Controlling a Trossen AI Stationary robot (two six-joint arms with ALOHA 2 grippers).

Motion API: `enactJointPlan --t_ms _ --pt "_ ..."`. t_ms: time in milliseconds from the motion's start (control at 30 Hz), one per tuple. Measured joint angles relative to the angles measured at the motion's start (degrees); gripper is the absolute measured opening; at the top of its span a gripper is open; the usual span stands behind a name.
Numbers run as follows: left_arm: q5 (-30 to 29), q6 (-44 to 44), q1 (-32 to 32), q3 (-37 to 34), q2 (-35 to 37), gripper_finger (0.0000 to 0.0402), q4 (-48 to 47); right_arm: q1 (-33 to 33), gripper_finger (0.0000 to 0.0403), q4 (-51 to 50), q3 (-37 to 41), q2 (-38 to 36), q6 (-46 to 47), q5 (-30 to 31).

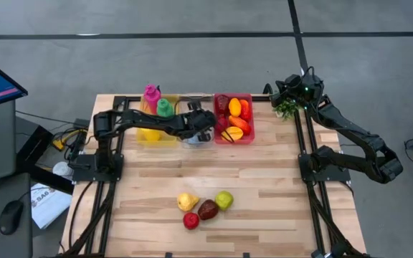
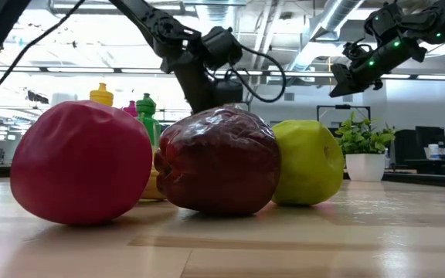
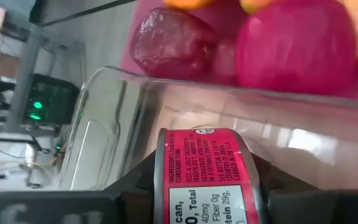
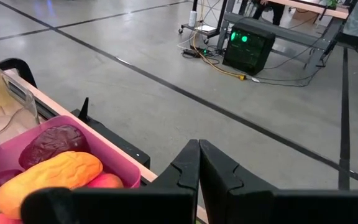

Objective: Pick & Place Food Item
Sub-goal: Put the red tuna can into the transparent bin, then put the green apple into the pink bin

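A red-labelled can [image 3: 207, 177] is sitting gripped in the left end effector [image 3: 204, 186], its long axis lying across the fingers, just above the clear bin [image 3: 104, 124] beside the pink bin [image 1: 234, 119] of fruit at the surface's [image 1: 264, 186] far edge. The left arm is reaching sideways over the bins. The right end effector [image 4: 199, 163], fingers closed on nothing, is hovering high at the far right corner.
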State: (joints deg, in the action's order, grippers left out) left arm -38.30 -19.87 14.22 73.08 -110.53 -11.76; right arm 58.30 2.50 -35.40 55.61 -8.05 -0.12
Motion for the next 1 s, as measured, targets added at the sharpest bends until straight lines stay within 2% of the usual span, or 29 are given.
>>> enactJointPlan --t_ms 100,367,467,633,800,1000 --pt "-0.44 -2.20 0.00 0.00 -0.96 0.0118 -0.02 -0.01 0.0003 -0.09 0.00 -0.01 -0.05 -0.01" --pt "-0.67 -2.25 -0.11 0.05 0.73 0.0214 1.68 -0.02 0.0003 -1.44 0.01 -0.01 -0.02 -0.01" --pt "2.34 -2.24 0.04 0.09 1.86 0.0242 2.79 -0.04 0.0003 -1.49 0.01 -0.01 0.02 -0.02" --pt "10.72 -0.87 0.02 0.13 3.37 0.0277 3.92 -0.04 0.0003 -1.80 0.01 0.01 0.03 -0.02" --pt "12.15 3.17 -0.02 0.07 3.93 0.0289 4.70 -0.04 0.0003 -2.19 0.02 0.61 0.06 -0.02" --pt "11.23 8.89 0.00 0.07 7.16 0.0275 7.36 -0.10 0.0003 -2.12 0.02 2.51 0.06 -0.02"
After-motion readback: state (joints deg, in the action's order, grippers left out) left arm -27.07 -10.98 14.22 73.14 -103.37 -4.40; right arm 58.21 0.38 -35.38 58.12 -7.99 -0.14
